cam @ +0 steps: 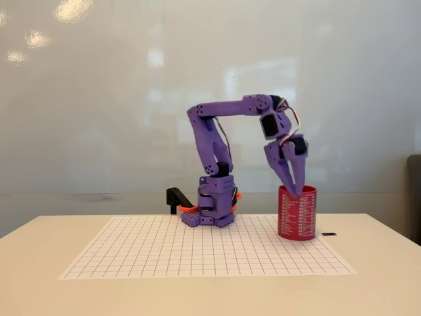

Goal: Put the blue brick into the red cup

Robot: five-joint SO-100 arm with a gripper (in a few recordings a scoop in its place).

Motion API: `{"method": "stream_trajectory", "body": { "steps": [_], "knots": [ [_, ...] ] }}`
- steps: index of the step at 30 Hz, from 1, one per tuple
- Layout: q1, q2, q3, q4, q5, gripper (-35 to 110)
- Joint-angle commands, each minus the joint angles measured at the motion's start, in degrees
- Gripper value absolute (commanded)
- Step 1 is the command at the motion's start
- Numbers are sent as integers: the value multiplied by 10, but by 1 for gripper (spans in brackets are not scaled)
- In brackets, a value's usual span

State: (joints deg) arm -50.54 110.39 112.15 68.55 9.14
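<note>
Side view of the workspace. A pale table [39, 289] carries a white grid mat [197, 253], which gives the scene a marked working area; both the arm's base and the cup stand on the mat, so the target lies within easy reach.

The purple arm [214, 131] rises from its base [214, 210] near the middle of the mat's far edge, folds at the elbow and reaches out to the right of the picture, with the wrist turned so the fingers point steeply down. This posture suits a drop from above: the load can fall into an upright container without touching its wall.

The red cup [297, 212] stands upright near the right end of the mat, its open mouth facing up and columns of white print on its side. The gripper [294, 191] hangs directly over this mouth, its tips at or just inside the rim.

The fingers taper to a near point and look drawn together; whether they are clamped on anything cannot be told from this angle. The blue brick cannot be made out: it may be pinched between the fingertips or already inside the cup.

A small dark object [329, 234] lies on the table just right of the cup; its identity is unclear.
</note>
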Motion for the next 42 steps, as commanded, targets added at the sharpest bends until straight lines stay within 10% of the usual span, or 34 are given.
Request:
{"method": "stream_trajectory", "body": {
  "steps": [1, 20, 42],
  "knots": [
    [131, -68, -86, -40, 27, -1],
    [486, 294, -104, 42, 37, -1],
    [497, 788, 392, -71, 49, -1]
  ]
}}
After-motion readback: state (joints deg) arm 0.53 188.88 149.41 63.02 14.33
